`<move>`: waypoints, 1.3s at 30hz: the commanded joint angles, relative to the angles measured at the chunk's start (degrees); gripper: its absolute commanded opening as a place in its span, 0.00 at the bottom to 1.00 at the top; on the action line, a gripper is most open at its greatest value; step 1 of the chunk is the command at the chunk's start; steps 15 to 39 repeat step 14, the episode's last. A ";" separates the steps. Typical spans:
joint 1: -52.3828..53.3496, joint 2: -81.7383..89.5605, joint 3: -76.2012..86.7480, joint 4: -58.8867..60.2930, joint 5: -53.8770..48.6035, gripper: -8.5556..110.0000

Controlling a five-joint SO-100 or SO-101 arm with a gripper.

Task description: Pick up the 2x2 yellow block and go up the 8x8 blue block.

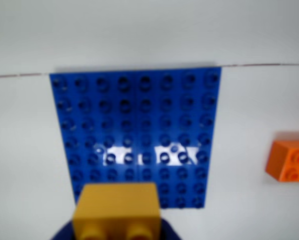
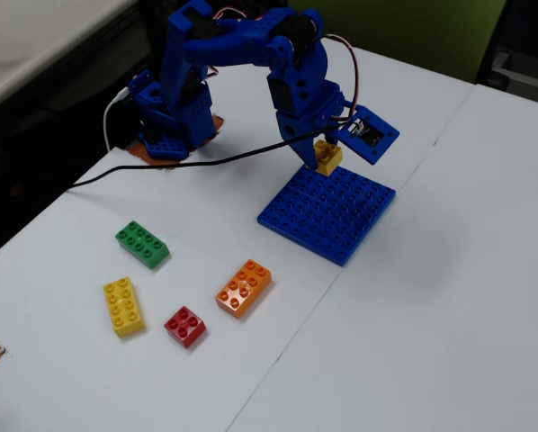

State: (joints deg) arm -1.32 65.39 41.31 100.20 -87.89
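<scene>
In the fixed view, green brick (image 2: 142, 244), long yellow brick (image 2: 124, 306), red brick (image 2: 185, 326) and orange brick (image 2: 244, 287) are lying on the table (image 2: 449, 315). The gripper (image 2: 326, 155) is clamping the 2x2 yellow block (image 2: 327, 157), holding it above the 8x8 blue block (image 2: 327, 213) near its far edge.

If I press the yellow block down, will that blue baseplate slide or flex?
The 8x8 blue block lies thin and flat on the smooth white table, so it may slide. It looks like rigid plastic, so flexing is unlikely. The gripper holds the 2x2 yellow block near its edge.
</scene>
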 commanded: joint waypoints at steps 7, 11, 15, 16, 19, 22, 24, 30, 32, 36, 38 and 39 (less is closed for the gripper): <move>0.26 0.35 -2.29 0.26 -0.35 0.07; 0.26 0.35 -2.29 0.26 -0.35 0.07; 0.26 0.35 -1.93 0.35 -0.70 0.07; 0.26 0.35 -1.93 0.35 -0.70 0.07; 0.26 0.35 -1.93 0.35 -0.70 0.07; 0.26 0.35 -1.93 0.35 -0.70 0.07; 0.26 0.35 -1.93 0.35 -0.70 0.07; 0.26 0.35 -1.93 0.35 -0.70 0.07; 0.26 0.35 -1.93 0.35 -0.70 0.07; 0.26 0.35 -1.93 0.35 -0.70 0.07; 0.26 0.35 -1.93 0.35 -0.70 0.07; 0.26 0.35 -1.93 0.35 -0.70 0.07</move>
